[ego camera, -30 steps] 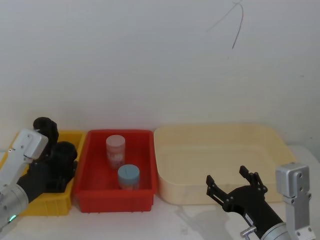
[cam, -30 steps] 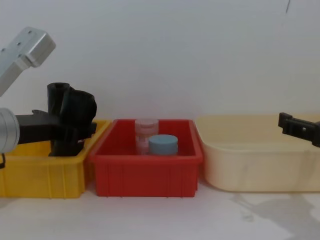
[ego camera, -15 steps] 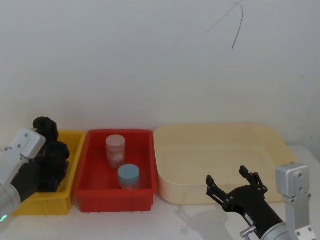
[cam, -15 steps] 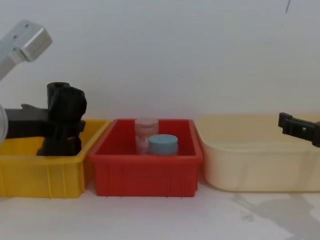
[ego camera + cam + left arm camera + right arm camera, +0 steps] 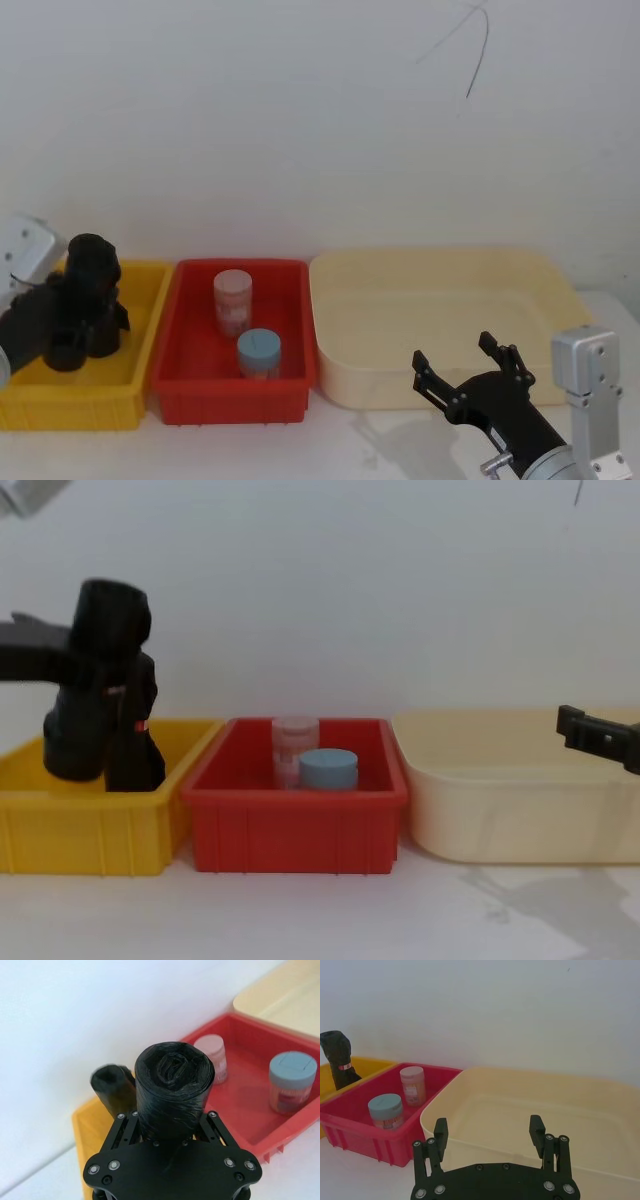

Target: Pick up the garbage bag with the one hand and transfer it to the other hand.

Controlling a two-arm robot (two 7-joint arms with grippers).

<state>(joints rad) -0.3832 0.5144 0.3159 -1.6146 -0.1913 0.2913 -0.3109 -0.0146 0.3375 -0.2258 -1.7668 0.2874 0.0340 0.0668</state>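
Bare wall point(image 5: 350, 580) behind yellow bin point(image 5: 90, 830), black roll point(image 5: 97, 670).

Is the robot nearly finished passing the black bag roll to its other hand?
About halfway. Done: the left gripper is shut on the garbage bag roll and holds it tilted, up over the yellow bin, where another black roll stands. In hand: lifting it up. Left: the handover itself; the right gripper is open and holds nothing, far off by the cream tub.

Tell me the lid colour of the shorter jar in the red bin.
Light blue lid; clearest in the left wrist view.
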